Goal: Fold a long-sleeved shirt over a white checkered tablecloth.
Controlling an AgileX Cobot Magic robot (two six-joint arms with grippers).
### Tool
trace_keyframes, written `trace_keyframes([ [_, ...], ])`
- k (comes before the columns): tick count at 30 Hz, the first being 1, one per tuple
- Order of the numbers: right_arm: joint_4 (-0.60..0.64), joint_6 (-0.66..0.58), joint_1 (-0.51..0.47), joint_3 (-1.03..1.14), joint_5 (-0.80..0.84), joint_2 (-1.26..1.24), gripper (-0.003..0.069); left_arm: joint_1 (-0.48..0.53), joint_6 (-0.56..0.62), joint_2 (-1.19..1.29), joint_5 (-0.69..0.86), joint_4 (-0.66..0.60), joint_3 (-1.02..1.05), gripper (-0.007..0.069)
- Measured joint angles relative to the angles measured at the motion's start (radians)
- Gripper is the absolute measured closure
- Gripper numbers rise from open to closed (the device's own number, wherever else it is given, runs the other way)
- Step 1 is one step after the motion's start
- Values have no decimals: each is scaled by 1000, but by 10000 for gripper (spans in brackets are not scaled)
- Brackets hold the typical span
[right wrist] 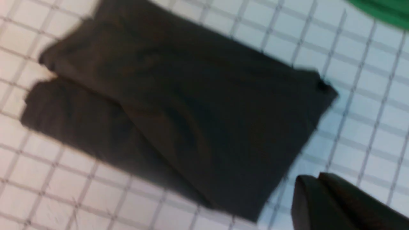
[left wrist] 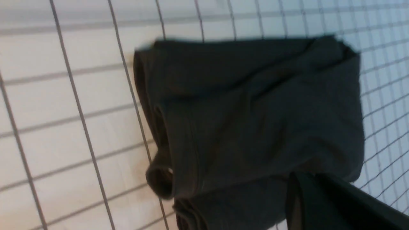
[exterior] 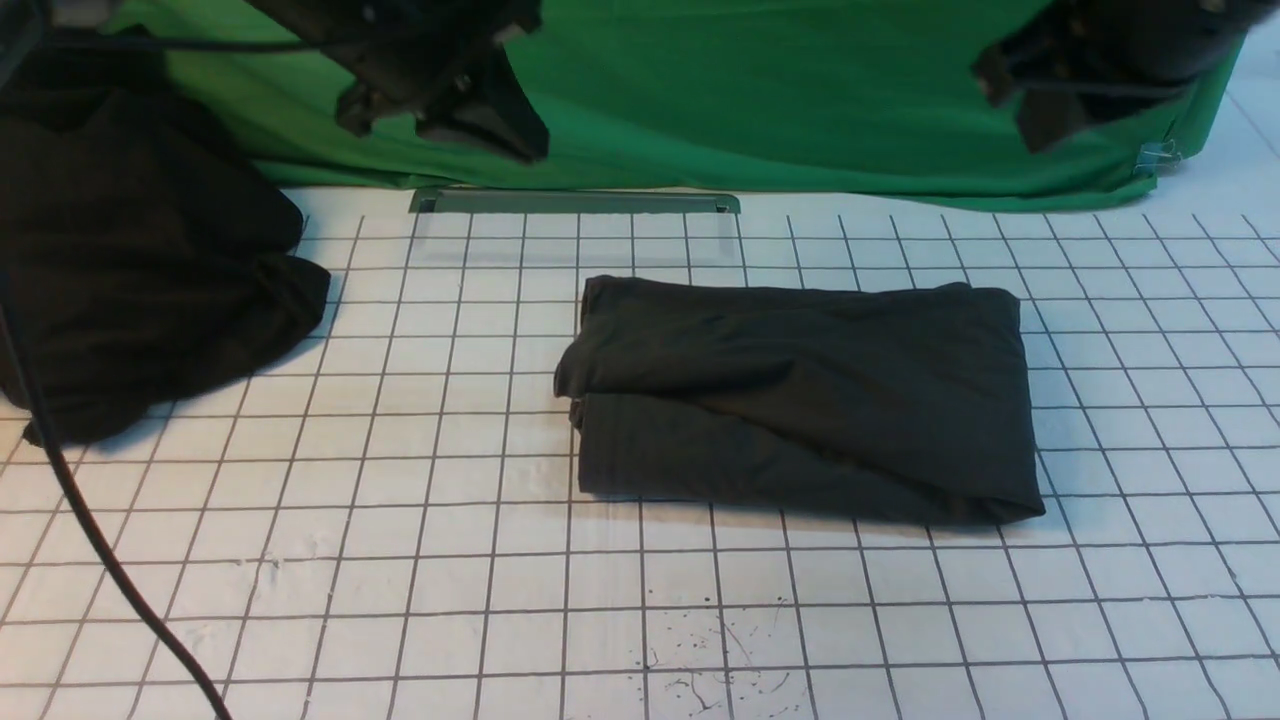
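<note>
Shirt (exterior: 820, 400): likely light, limp jersey; pinch both layers at the folded corners (skewed top layer may slip). Both fingers (exterior: 535, 155) (exterior: 1035, 148) closed, empty.

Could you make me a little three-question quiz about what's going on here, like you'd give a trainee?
1. True or false: one of the arms is holding the folded shirt.
2. Fill in the blank: the tablecloth under the shirt is white with a dark ____ pattern.
3. Which lies at the robot's far left on the tablecloth?
a) the folded shirt
b) a heap of black cloth
c) a red towel

Key: 1. False: both end effectors, left and right, are shut and away from it. 2. Grid. 3. b.
</note>
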Motion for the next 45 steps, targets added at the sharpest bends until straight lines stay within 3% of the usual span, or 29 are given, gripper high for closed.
trace_keyframes([
  [4,-2,-6,-43,174,-4,-53,587,-53,2,-21,-1,59,107,597],
  [6,-3,-6,-62,312,-45,-53,473,-96,-11,-55,-1,169,210,588],
  [7,-3,-6,-63,334,-57,-50,449,-102,-19,-61,0,189,225,583],
  [10,4,8,-65,475,-180,11,253,-152,-89,-84,9,300,325,525],
  [12,7,13,-65,495,-212,44,202,-167,-110,-83,8,304,343,475],
  [19,8,22,-69,504,-323,210,161,-210,-122,-68,-31,290,350,242],
  [22,8,24,-69,505,-349,246,161,-210,-132,-48,-46,295,352,181],
  [26,8,25,-69,505,-383,267,164,-210,-132,-9,-79,285,353,161],
  [27,8,25,-69,505,-394,272,195,-210,-132,9,-95,278,355,169],
  [31,16,25,-69,505,-407,279,382,-210,-132,33,-122,257,358,278],
  [32,16,24,-69,505,-410,280,484,-210,-132,33,-124,250,358,333],
  [34,16,19,-69,505,-412,280,592,-210,-132,33,-124,237,358,451],
  [35,16,12,-69,505,-409,280,616,-210,-131,33,-120,230,358,538],
  [37,16,6,-69,505,-400,273,622,-210,-123,33,-102,215,358,591],
  [45,16,0,-69,507,-211,172,627,-223,-98,-23,-16,191,380,617],
])
